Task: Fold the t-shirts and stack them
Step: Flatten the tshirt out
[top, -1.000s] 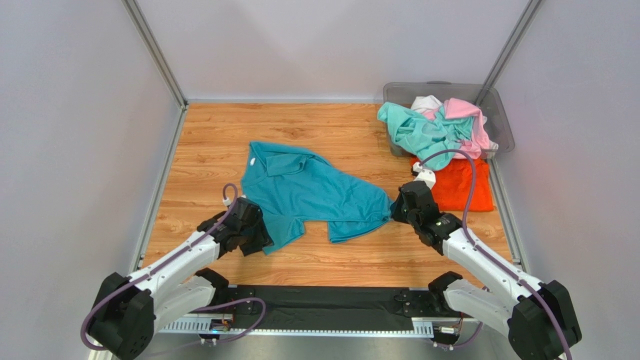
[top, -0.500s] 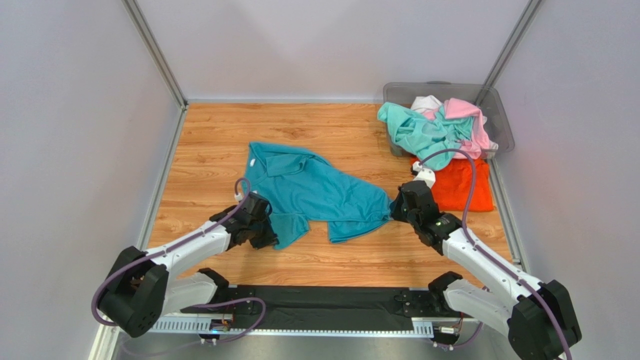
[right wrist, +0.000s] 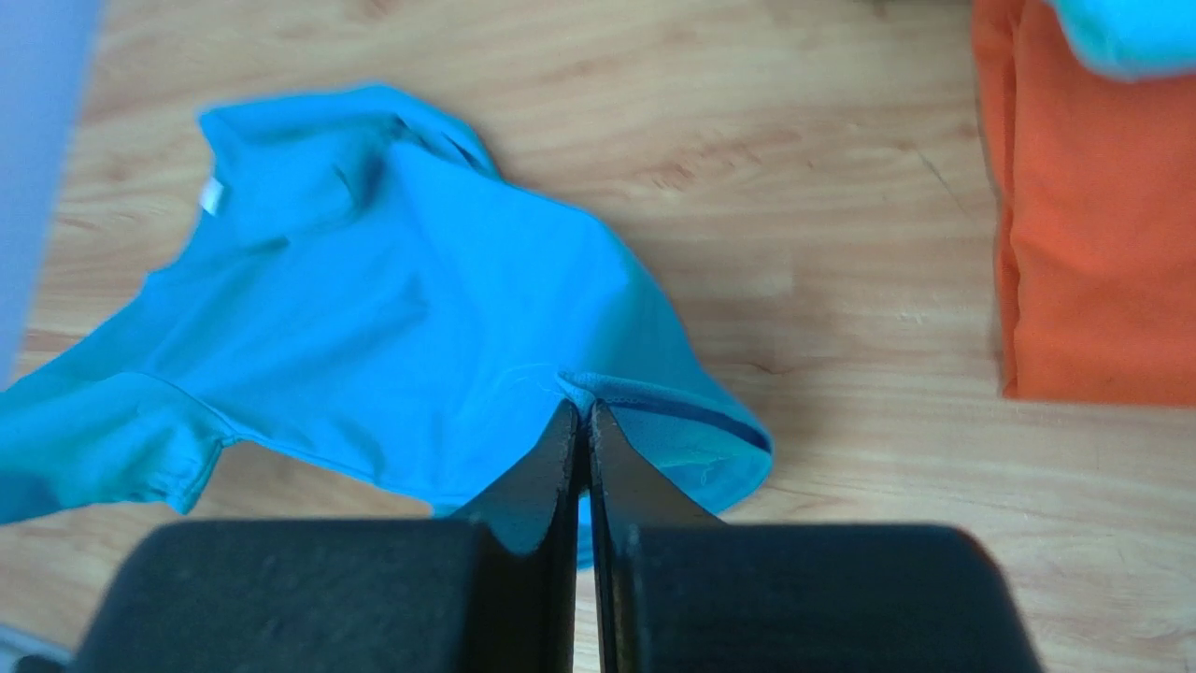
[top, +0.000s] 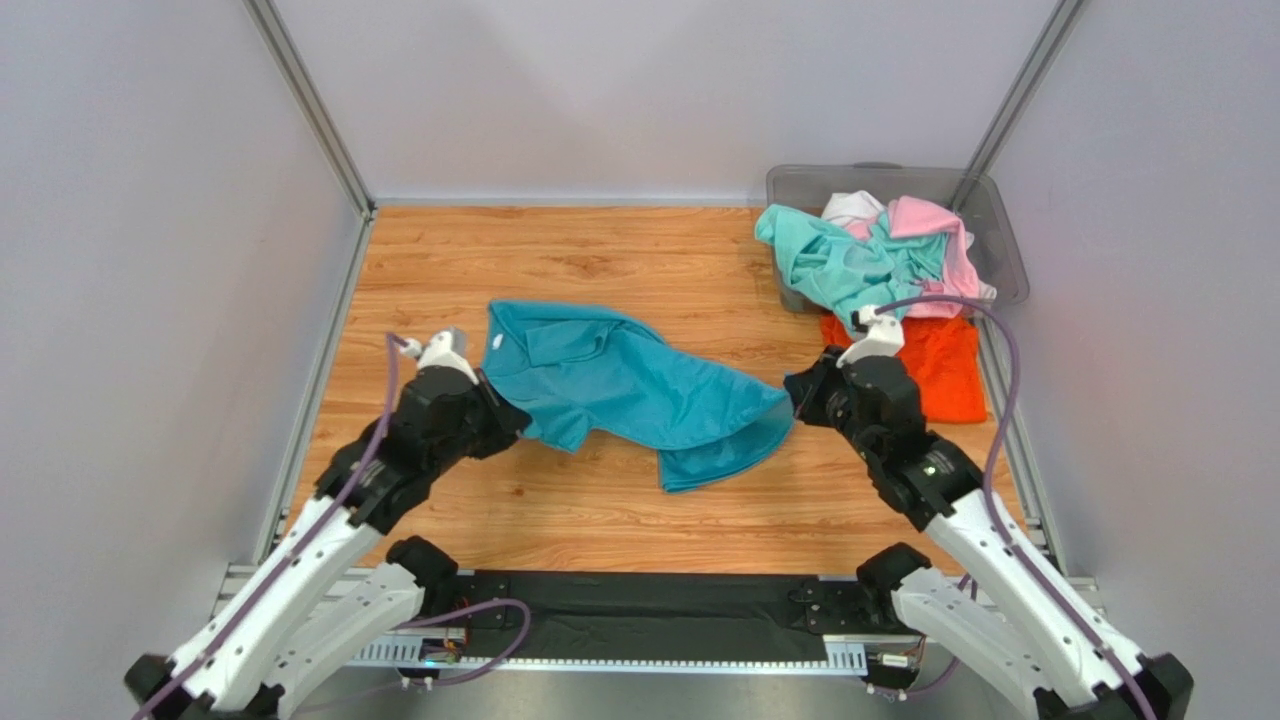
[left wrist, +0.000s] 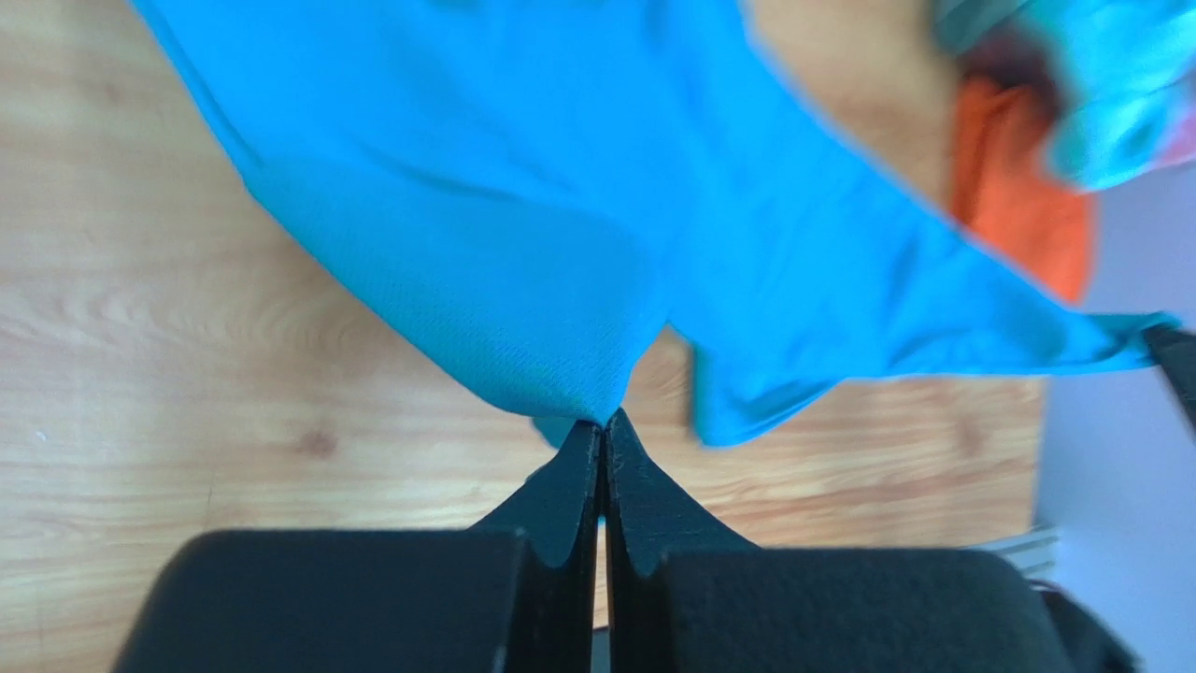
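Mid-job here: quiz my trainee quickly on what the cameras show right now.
1. True or false: the orange t-shirt lies inside the grey bin.
2. What does the left gripper pinch? A) teal-blue t-shirt B) grey bin C) nothing
3. How many grippers are shut on that shirt?
Key: 1 false, it lies on the table before the bin; 2 A; 3 two, the right gripper too.
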Controlling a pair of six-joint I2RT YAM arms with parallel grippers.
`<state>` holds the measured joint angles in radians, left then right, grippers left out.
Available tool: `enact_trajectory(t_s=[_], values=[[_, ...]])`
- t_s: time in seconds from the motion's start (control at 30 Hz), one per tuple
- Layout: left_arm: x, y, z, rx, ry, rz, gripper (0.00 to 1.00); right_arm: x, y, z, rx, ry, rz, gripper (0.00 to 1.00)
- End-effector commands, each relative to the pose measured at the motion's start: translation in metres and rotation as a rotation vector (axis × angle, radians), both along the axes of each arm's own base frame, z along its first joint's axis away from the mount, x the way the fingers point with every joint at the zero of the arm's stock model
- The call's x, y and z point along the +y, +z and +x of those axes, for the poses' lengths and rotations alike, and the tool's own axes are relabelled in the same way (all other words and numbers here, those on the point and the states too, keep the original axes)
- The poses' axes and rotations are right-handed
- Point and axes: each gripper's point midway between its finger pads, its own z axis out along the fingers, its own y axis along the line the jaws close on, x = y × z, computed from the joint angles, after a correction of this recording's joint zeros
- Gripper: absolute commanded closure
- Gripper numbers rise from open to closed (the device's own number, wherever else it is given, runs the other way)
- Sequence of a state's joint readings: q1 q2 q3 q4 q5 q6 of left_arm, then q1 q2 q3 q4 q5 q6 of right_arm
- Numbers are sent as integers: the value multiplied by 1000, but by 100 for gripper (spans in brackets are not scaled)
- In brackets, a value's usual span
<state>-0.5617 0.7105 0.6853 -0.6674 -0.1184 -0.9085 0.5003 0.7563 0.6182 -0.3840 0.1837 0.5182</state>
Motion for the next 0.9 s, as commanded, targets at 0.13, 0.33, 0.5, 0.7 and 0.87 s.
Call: enact_trajectory(t_s=[0.13, 0.33, 0.5, 0.7, 0.87], values=[[49, 151, -15, -407, 107, -54, 100, -3, 148, -30, -274, 89, 128, 100], [82, 265, -53, -690, 126, -142, 100, 5, 252, -83, -447, 262, 280, 100], [101, 348, -98, -892, 84, -217, 100, -9, 310, -124, -555, 303, 336, 100], [119, 421, -148, -1093, 26, -289, 100, -22, 368, -182, -704, 404, 392, 100], [115, 451, -151, -1149, -7, -274, 100, -29, 384, -198, -750, 416, 413, 100]])
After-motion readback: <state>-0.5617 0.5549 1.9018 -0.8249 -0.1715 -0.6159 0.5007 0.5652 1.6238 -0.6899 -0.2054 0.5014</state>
